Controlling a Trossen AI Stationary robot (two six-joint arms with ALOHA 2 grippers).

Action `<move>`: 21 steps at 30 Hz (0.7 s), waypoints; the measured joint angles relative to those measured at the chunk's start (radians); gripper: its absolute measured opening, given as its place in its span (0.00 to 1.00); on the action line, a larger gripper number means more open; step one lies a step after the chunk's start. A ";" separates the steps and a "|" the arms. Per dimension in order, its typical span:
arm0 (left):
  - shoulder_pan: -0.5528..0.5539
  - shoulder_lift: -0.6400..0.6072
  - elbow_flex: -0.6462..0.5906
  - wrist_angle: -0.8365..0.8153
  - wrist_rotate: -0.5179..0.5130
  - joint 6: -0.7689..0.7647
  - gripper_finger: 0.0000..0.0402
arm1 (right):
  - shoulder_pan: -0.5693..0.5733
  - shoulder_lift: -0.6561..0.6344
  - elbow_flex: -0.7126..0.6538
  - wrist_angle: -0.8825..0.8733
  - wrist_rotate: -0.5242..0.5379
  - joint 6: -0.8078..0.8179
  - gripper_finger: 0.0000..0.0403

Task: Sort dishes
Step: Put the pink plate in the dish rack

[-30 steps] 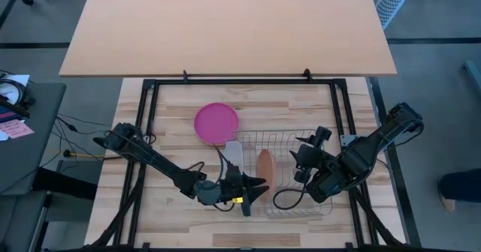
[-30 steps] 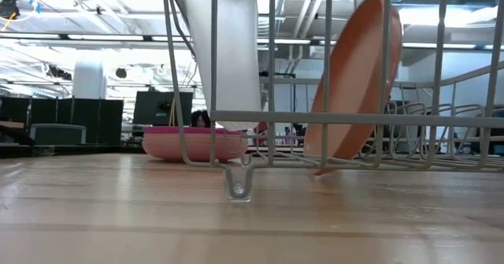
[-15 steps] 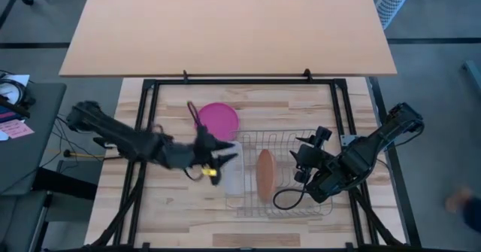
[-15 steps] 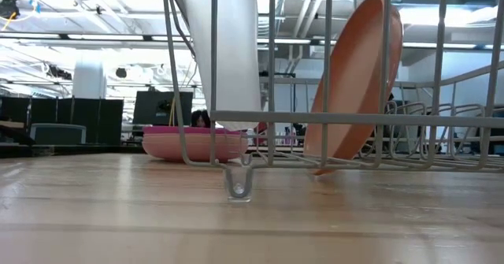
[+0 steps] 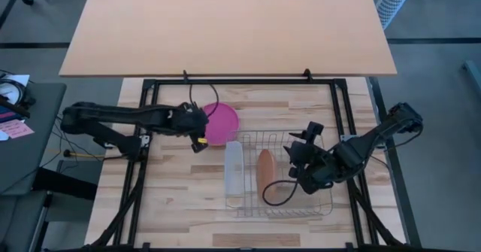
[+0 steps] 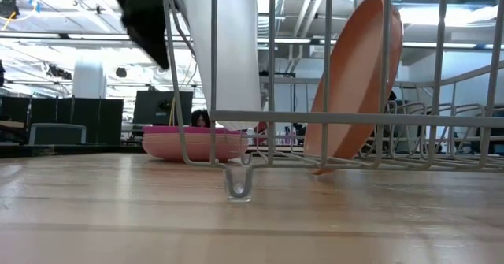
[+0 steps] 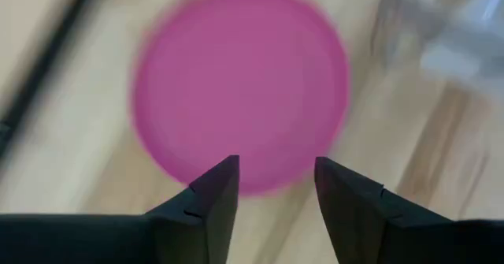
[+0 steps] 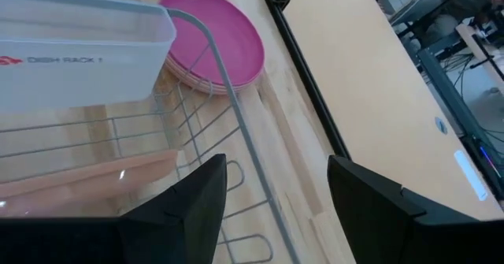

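Observation:
A stack of dishes (image 5: 219, 123), a magenta plate (image 7: 240, 83) on top of pale pink ones (image 6: 193, 146), lies flat on the table's far middle. An orange-tan plate (image 5: 264, 174) stands on edge in the wire rack (image 5: 297, 143), leaning between its wires (image 6: 354, 83). My left gripper (image 5: 198, 137) hangs open over the stack's left rim, pointing steeply down; in its wrist view the fingers (image 7: 276, 169) frame the magenta plate without touching it. My right gripper (image 5: 297, 160) is open above the rack's right part, with nothing between its fingers (image 8: 276, 173).
A translucent white tray (image 5: 234, 168) stands upright in the rack's left end (image 6: 228, 51). The rack fills the table's near middle. A black frame rail (image 5: 248, 80) runs along the far edge, with a large tan tabletop (image 5: 225, 26) beyond it.
My left gripper has swung from the rack's near left corner toward the table's far edge and the left, to the magenta plate stack, and has tipped to point steeply down. The tray and the orange-tan plate stay in the rack.

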 joint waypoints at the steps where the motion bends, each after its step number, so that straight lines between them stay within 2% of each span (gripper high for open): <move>1: 0.013 0.011 -0.019 0.006 0.020 0.014 0.42 | -0.005 0.000 0.000 0.006 -0.006 -0.008 0.56; 5: 0.054 0.039 -0.078 0.037 0.026 0.068 0.47 | -0.015 0.000 0.000 -0.001 -0.023 -0.012 0.56; 11: 0.068 0.040 -0.154 0.168 0.044 0.257 0.54 | -0.011 0.000 0.000 0.000 -0.023 -0.011 0.56; 16: 0.067 0.040 -0.180 0.188 0.092 0.344 0.54 | -0.011 0.000 0.000 0.000 -0.023 -0.011 0.56; 21: 0.067 0.040 -0.205 0.189 0.092 0.410 0.54 | -0.019 0.000 0.000 0.000 -0.024 -0.011 0.56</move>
